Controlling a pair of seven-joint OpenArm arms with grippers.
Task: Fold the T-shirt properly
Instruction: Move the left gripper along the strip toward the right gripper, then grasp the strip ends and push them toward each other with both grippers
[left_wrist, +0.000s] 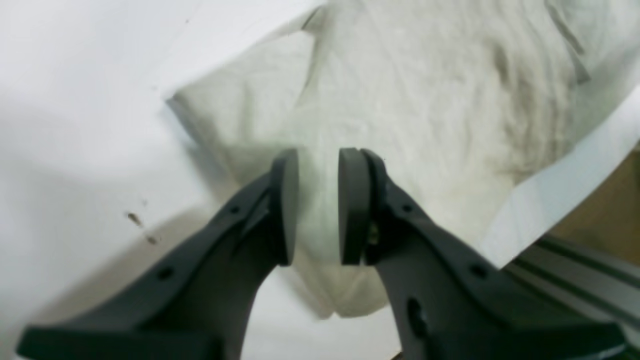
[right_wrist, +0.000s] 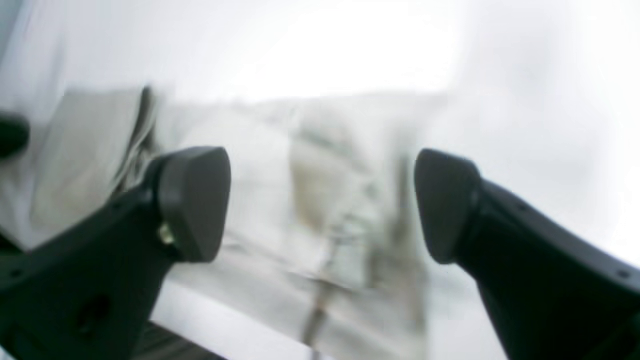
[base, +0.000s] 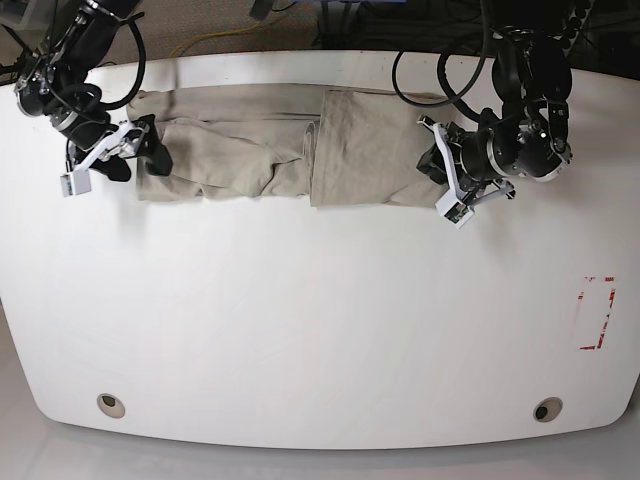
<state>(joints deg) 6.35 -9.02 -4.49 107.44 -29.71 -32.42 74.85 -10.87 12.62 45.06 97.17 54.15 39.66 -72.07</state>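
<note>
We found the left gripper (left_wrist: 318, 205) with its jaws drawn close, nothing pinched between the pads (left_wrist: 352, 205); a narrow gap stayed between them, the T-shirt showing through it on the table below. In the base view this gripper (base: 437, 165) sat at the shirt's right-hand edge, its arm (base: 525, 120) reaching in from the far right corner and bent down over the table (base: 320, 330), wrist turned inward toward the cloth.

The right gripper (right_wrist: 322, 205) had its jaws spread wide apart, nothing between them. Its wrist view was blurred; we made out only pale cloth (right_wrist: 320, 200) below and beyond the pads (right_wrist: 192, 200). From the base view it (base: 150, 158) stood at the shirt's left-hand end, fingertips at or just over the cloth edge; contact we could not tell. Its arm (base: 70, 70) came down from the far left corner, angled steeply.

The T-shirt (base: 280, 150) lay along the far side of the white table as a long, wrinkled band between the two grippers, a folded layer overlapping on its right half. A red-marked rectangle (base: 596, 312) showed near the table's right edge, well apart from the shirt. Two round holes (base: 111, 404) sat near the front edge.
</note>
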